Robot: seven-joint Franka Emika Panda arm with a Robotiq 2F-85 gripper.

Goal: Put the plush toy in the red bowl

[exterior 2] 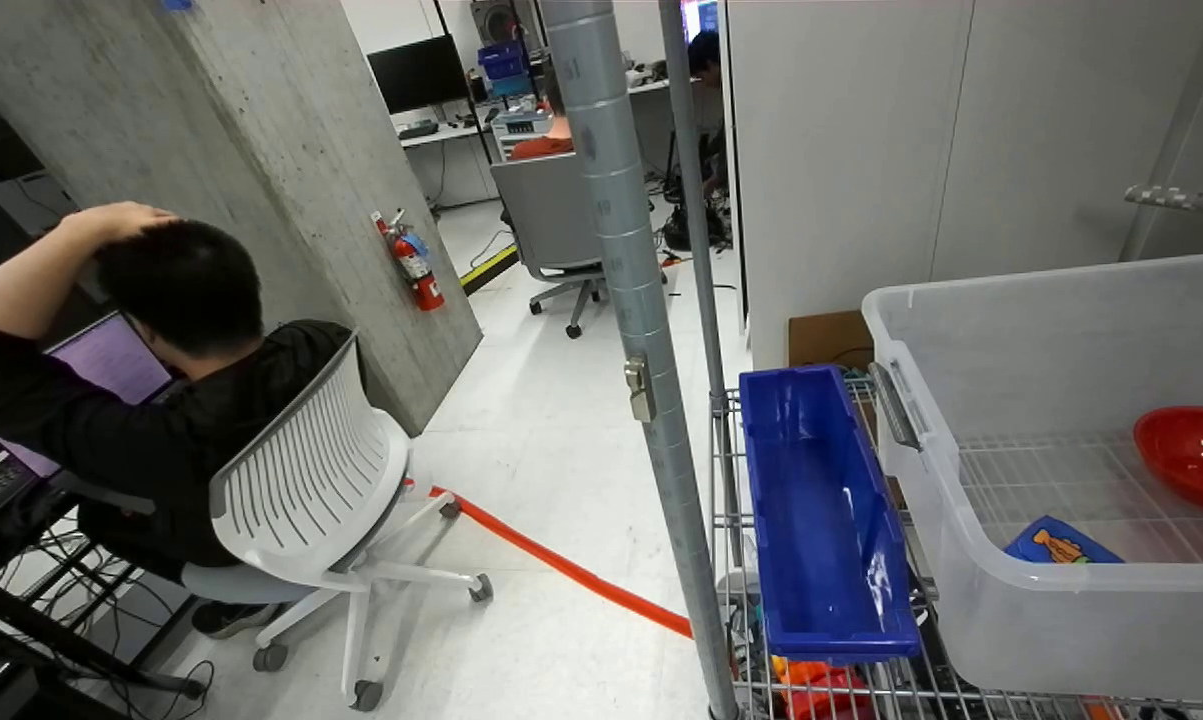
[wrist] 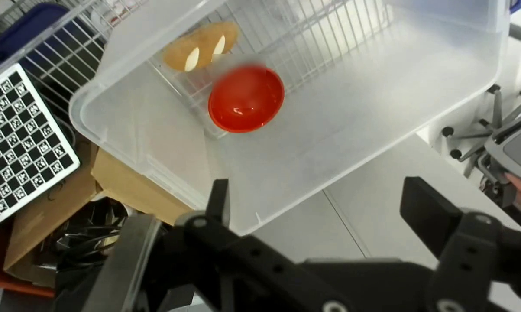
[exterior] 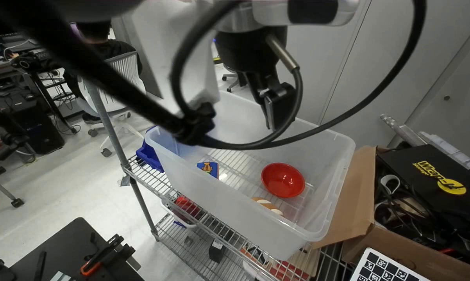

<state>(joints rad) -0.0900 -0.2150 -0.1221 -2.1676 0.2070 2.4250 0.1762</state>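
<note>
The plush toy [exterior: 267, 205] is a tan lump with white stripes, lying in the clear plastic bin; the bin's near wall partly hides it in an exterior view. In the wrist view the plush toy [wrist: 202, 45] lies beside the red bowl [wrist: 246, 99], outside it. The red bowl stands upright and looks empty in both exterior views [exterior: 283, 180] [exterior 2: 1196, 455]. My gripper [wrist: 315, 190] is open with nothing between its fingers. In an exterior view the gripper [exterior: 274, 117] hangs above the bin, higher than the bowl and toy.
The clear bin [exterior: 227, 210] has tall walls and stands on a wire shelf [exterior: 152, 181]. A small blue-and-yellow item [exterior 2: 1061, 543] lies in it. A blue tray [exterior 2: 821, 520] stands beside the bin. A cardboard box [exterior: 346, 195] and a checkered board [wrist: 22, 143] are at its other end.
</note>
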